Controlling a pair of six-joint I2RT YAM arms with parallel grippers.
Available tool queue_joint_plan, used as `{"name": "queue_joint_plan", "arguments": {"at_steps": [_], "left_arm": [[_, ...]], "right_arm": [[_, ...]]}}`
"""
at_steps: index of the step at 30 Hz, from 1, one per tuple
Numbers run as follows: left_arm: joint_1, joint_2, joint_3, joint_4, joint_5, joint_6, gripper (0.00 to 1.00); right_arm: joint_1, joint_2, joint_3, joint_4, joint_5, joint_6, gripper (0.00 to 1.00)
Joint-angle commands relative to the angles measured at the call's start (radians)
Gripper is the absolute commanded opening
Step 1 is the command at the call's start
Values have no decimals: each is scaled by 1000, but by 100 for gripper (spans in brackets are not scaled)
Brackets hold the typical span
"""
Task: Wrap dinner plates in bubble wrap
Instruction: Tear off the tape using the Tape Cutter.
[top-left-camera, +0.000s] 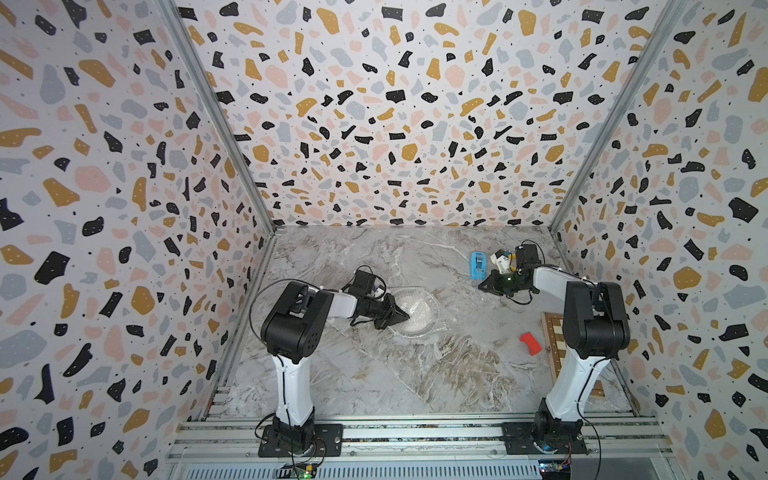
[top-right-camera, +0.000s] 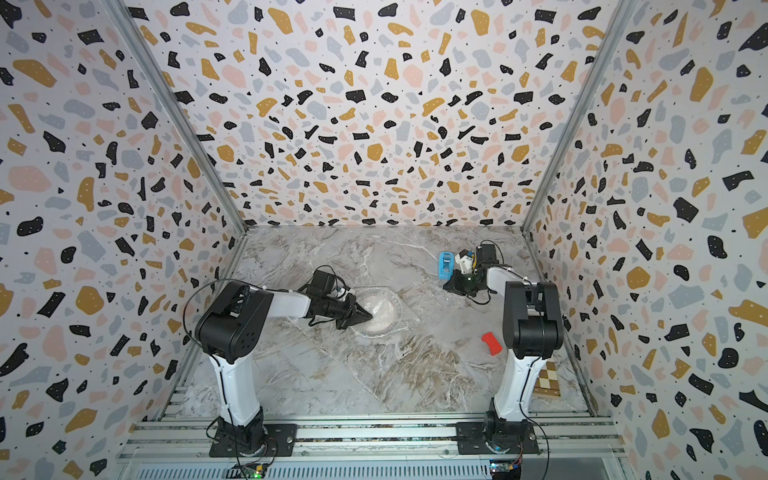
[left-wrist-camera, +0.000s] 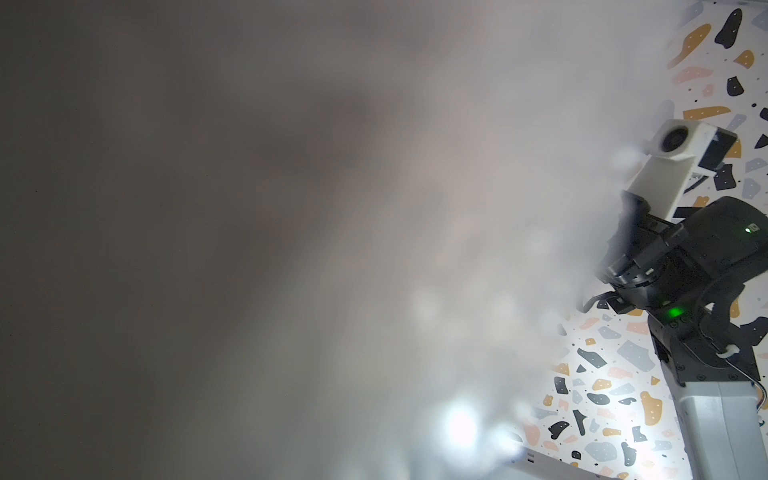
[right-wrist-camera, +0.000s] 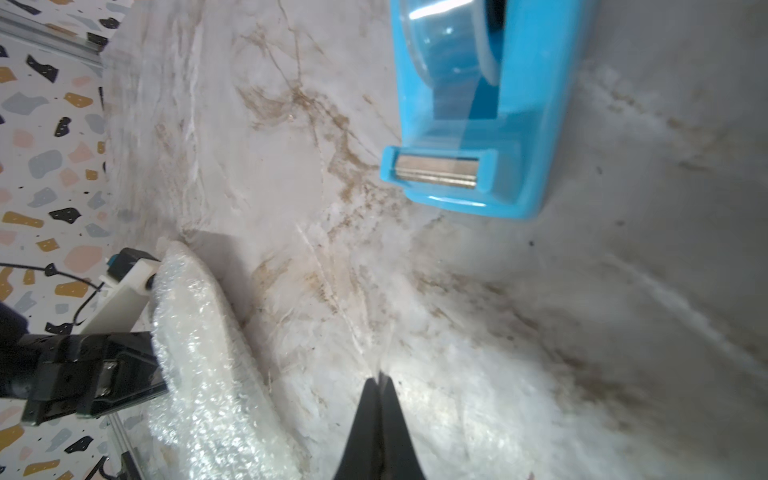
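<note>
Clear dimpled bubble wrap (right-wrist-camera: 199, 353) over the pale round plate (top-left-camera: 417, 312) is clamped by the left gripper (top-left-camera: 401, 318) (right gripper (right-wrist-camera: 379, 381) clenched, empty).

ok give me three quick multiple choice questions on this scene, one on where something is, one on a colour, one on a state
1. Where does the blue tape dispenser stand?
A) far right part of the table, just ahead of the right gripper
B) near left corner of the table
C) middle of the table

2. What colour is the small block lying by the right arm?
A) green
B) red
C) yellow

3. How do the right gripper's jaws stand?
A) wide open
B) shut on nothing
C) shut on the dispenser

Answers:
1 A: a top view shows it far right, and the right wrist view shows it just beyond the fingertips.
2 B: it is plainly red in both top views.
3 B: the right wrist view shows the fingers pressed together with nothing between them.
</note>
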Motion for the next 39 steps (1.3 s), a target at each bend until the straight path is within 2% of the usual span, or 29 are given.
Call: {"name": "queue_joint_plan", "arguments": {"at_steps": [1, 7, 17, 27, 31, 39], "left_arm": [[7, 61, -43, -92, -150, -2, 11], [9, 59, -38, -101, -148, 3, 11], [13, 67, -25, -108, -140, 5, 11], [19, 58, -27, -110, -142, 8, 11], [21, 56, -29, -114, -144, 11, 11], [21, 47, -31, -114, -156, 14, 12]], "right_arm": [[23, 38, 10, -95, 77, 12, 0], [33, 67, 22, -111, 208, 37, 0], [24, 30, -26, -148, 449, 50, 0], [22, 23, -89, -154, 544, 55, 0], [16, -13, -106, -145, 508, 41, 0], [33, -181, -26, -181, 183, -16, 0]]}}
